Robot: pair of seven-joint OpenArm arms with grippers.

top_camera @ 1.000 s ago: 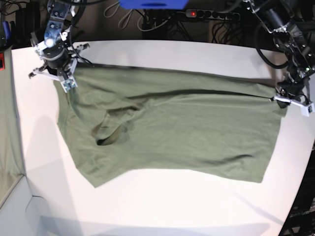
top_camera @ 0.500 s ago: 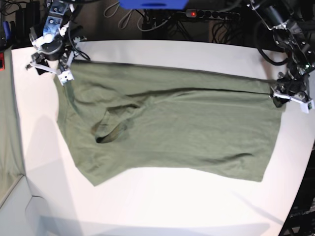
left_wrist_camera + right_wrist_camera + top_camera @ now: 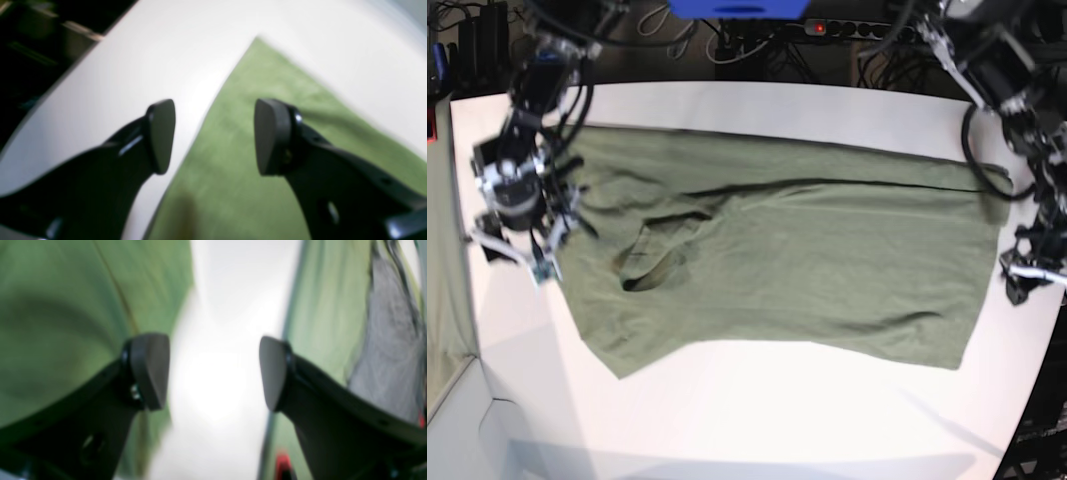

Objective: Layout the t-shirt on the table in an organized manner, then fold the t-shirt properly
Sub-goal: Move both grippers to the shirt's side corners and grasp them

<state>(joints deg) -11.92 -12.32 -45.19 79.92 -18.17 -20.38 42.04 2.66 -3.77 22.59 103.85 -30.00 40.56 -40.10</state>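
Note:
The olive-green t-shirt (image 3: pixel 807 260) lies spread lengthwise across the white table (image 3: pixel 777 410), with its collar (image 3: pixel 652 265) toward the left and a long crease near its far edge. My right gripper (image 3: pixel 515 258) hangs open beside the shirt's left edge. In its wrist view the open right gripper (image 3: pixel 213 373) frames bare table (image 3: pixel 227 323), with the t-shirt (image 3: pixel 66 290) to the left. My left gripper (image 3: pixel 1025 280) is at the shirt's right edge. The left gripper (image 3: pixel 213 136) is open above the t-shirt (image 3: pixel 240 100) hem, holding nothing.
A pale grey-green cloth (image 3: pixel 442 250) hangs along the table's left side and shows as a pale cloth (image 3: pixel 327 306) in the right wrist view. Behind the table on the dark floor are a power strip (image 3: pixel 857 30), cables and a blue object (image 3: pixel 737 8).
Both grippers opened and let go of the shirt's far corners. Each arm then moved toward the table's front along its own side of the shirt, which now lies flat.

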